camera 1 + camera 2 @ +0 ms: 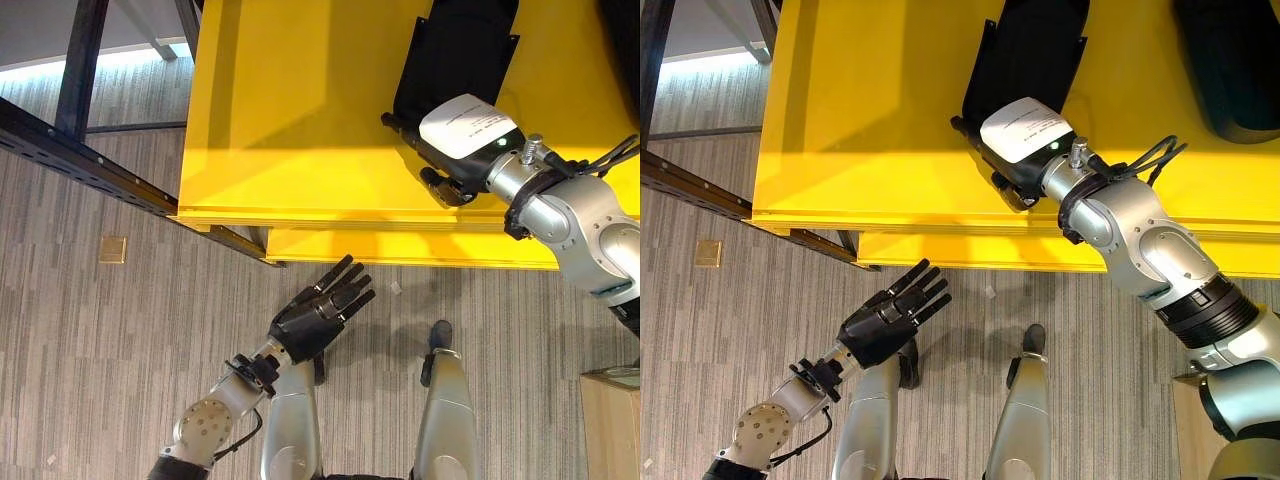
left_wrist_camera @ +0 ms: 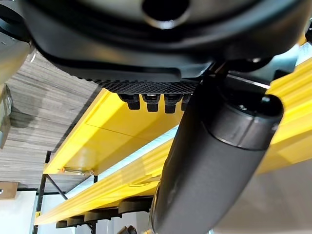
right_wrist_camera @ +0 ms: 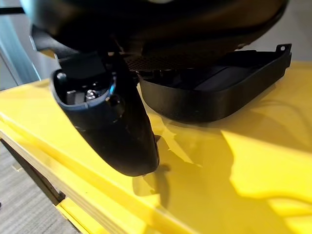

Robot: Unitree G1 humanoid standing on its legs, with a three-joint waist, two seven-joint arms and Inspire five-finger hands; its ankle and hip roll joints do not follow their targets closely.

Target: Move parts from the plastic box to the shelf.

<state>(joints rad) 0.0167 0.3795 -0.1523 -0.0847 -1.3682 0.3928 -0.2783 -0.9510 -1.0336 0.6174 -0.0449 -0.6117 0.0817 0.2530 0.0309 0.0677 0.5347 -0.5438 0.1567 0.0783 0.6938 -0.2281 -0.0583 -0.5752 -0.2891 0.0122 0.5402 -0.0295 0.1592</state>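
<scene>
A yellow shelf point(image 1: 870, 120) carries two black parts point(image 1: 1035, 45) (one at its far right point(image 1: 1230, 60)).

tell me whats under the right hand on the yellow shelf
The right hand rests over the near end of a black part lying on the yellow shelf. The part's far end shows beyond it. Most of the hand's fingers are hidden under its back.

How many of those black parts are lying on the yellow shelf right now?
2. One black part lies on the yellow shelf under the right hand. A second black part lies at the shelf's far right, cut off by the view's edge. More may lie out of sight.
</scene>
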